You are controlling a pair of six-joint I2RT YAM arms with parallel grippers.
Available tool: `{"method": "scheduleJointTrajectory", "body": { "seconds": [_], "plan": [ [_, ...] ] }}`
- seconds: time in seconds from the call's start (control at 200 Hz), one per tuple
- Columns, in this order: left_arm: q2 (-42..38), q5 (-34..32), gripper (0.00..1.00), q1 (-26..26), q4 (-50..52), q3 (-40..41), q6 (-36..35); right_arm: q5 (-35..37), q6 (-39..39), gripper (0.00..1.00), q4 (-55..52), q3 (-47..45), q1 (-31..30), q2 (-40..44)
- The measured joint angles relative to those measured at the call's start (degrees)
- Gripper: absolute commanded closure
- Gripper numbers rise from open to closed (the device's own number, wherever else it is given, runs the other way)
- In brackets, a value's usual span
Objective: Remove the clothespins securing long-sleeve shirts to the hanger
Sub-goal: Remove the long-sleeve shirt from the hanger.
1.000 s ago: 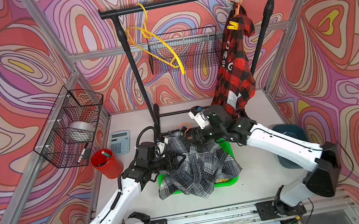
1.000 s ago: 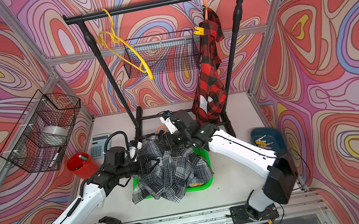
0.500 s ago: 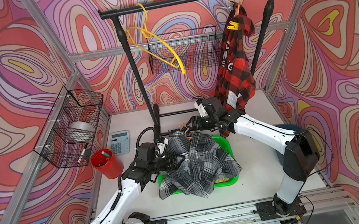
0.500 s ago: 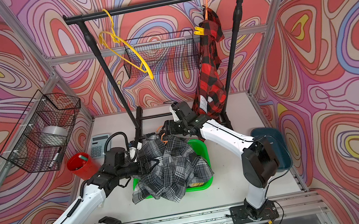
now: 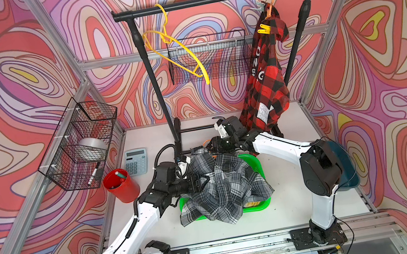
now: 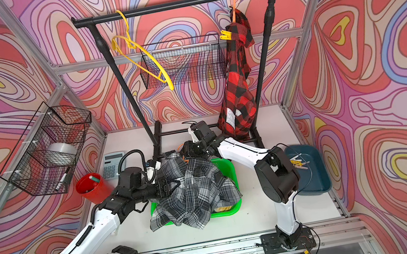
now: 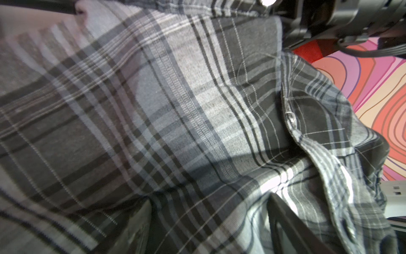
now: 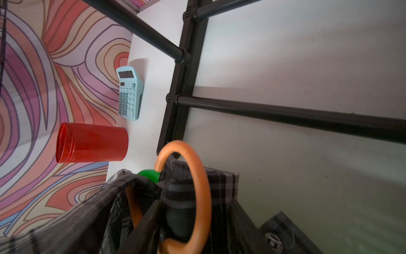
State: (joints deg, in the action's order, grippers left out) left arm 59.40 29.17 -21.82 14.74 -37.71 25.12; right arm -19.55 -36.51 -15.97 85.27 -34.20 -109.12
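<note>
Partway there: the red shirt (image 5: 265, 87) up behind the right hand (image 5: 211, 148) has a yellow clothespin (image 5: 264, 30) left on it. The left hand (image 5: 201, 182) is spread open against the grey shirt (image 5: 222, 185); the right hand's grip, can't tell.

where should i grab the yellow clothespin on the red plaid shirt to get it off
Pinch the two splayed tails of the yellow clothespin; they stick out clear of the red plaid shirt, toward the yellow hanger. Come in from that side.
</note>
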Motion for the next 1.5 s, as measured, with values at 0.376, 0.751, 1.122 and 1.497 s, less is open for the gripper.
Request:
{"method": "scheduleJointTrajectory", "body": {
  "seconds": [0.376,0.751,1.122,1.497],
  "plan": [
    [0.0,-0.24,0.23,0.0,0.02,0.02,0.0,-1.73,0.24,0.77,6.05,0.0,0.0,0.02],
    [0.11,-0.33,0.24,0.0,-0.37,0.02,0.11,-5.53,3.26,1.0,9.88,-0.02,-0.15,2.97],
    [-1.7,-3.28,0.15,1.36,-0.55,-5.25,-0.39,-7.5,15.21,1.0,6.01,0.63,0.07,10.03],
    [-2.82,5.68,0.12,21.4,-3.34,-15.89,0.98,-10.38,22.4,1.0,4.15,4.09,2.38,21.79]
  ]
}}
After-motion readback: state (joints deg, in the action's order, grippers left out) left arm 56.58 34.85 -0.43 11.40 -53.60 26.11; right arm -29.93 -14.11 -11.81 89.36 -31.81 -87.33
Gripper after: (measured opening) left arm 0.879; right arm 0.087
